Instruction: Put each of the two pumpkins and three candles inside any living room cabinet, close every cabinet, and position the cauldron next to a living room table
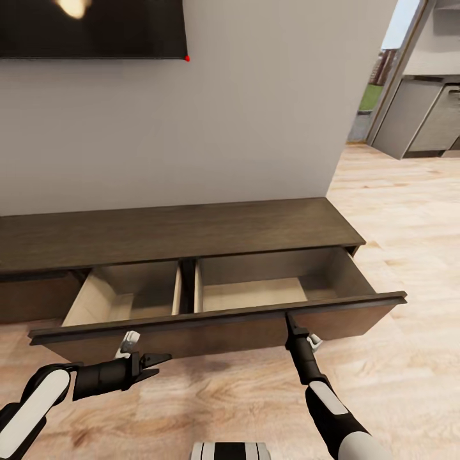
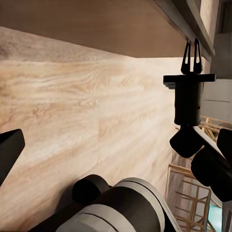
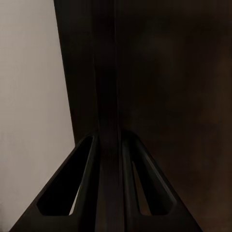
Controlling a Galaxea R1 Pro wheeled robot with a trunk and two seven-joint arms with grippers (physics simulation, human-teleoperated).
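Observation:
The long dark brown cabinet (image 1: 191, 230) stands against the wall with its wide drawer pulled out. Both drawer compartments (image 1: 255, 291) hold nothing. My right gripper (image 1: 291, 317) reaches up to the top edge of the drawer front (image 1: 217, 322). In the right wrist view its fingers (image 3: 82, 193) are shut on that thin dark edge (image 3: 108, 72). My left gripper (image 1: 158, 365) hovers open and holds nothing, low in front of the drawer front, over the floor. The left wrist view shows the right gripper (image 2: 191, 53) touching the drawer's edge. The pumpkins, candles, cauldron and table are out of view.
A dark TV screen (image 1: 89, 29) hangs on the wall above the cabinet. Light wood floor (image 1: 396, 211) runs to the right toward a doorway with grey kitchen cabinets (image 1: 421, 121). The open drawer juts out toward my base (image 1: 230, 450).

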